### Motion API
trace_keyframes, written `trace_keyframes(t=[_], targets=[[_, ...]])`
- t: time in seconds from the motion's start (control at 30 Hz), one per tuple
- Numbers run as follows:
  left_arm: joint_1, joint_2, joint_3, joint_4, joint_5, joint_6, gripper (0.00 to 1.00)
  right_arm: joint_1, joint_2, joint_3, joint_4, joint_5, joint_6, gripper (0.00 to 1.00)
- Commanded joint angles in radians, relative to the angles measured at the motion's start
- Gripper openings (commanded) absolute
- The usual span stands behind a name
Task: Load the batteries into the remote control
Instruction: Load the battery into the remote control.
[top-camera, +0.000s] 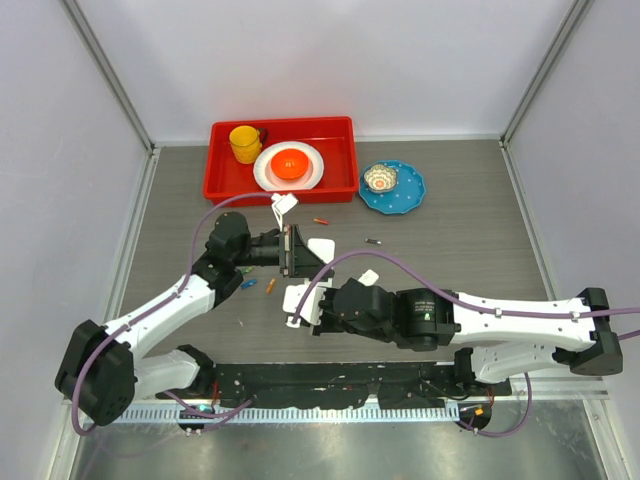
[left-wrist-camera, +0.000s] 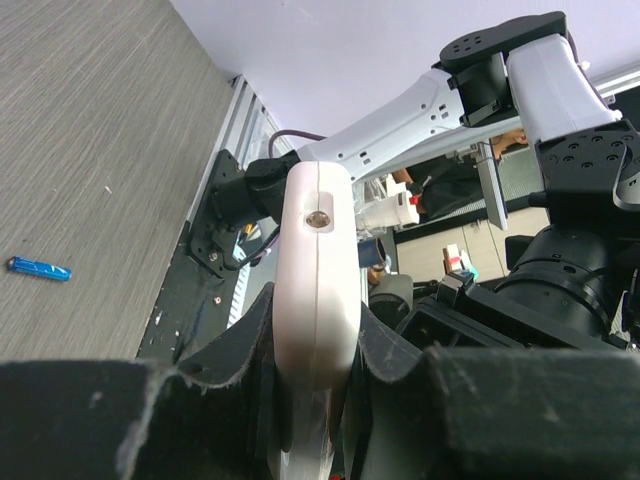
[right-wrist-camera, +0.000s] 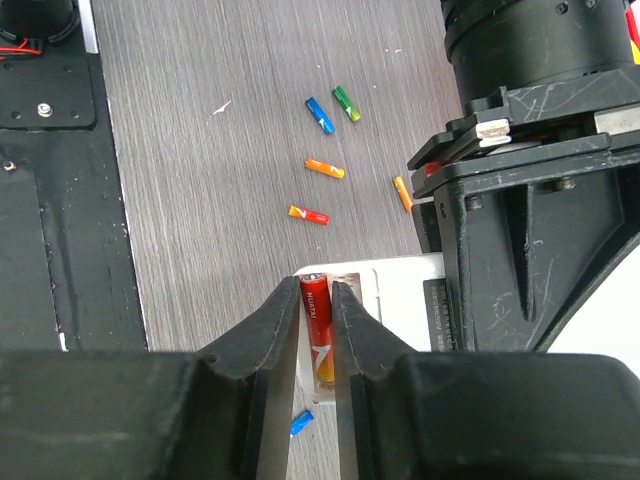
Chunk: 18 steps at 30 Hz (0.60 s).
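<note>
Your left fingers (left-wrist-camera: 250, 340) clamp the remote control (left-wrist-camera: 318, 270) mid-worktop (right-wrist-camera: 200, 200). Your right fingers (right-wrist-camera: 275, 330) sit narrow around a red battery (right-wrist-camera: 316, 320) in its compartment; I cannot tell if they grip. Loose batteries (right-wrist-camera: 318, 214) probably remain to load.

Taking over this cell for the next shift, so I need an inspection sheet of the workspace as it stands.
Surface: grey wood-grain table.
Job's things: remote held up; red battery at its bay; loose batteries scattered on the table.
Clutter: red tray with yellow cup and orange bowl on white plate; blue plate with small bowl.
Grippers: left, jaws shut on the remote; right, jaws against the red battery's sides.
Cables: purple cables loop along both arms.
Surroundings: white walls, metal posts.
</note>
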Motion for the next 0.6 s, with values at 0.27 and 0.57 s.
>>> trace_keyframes(t=[0.27, 0.57], targets=[[-0.002, -0.018, 0.019, 0.064, 0.002, -0.070, 0.00, 0.001, 0.008, -0.046, -0.073, 0.087, 0.048, 0.30], [-0.004, -0.005, 0.009, 0.050, 0.000, -0.050, 0.00, -0.003, -0.016, -0.047, -0.027, 0.125, 0.059, 0.39]])
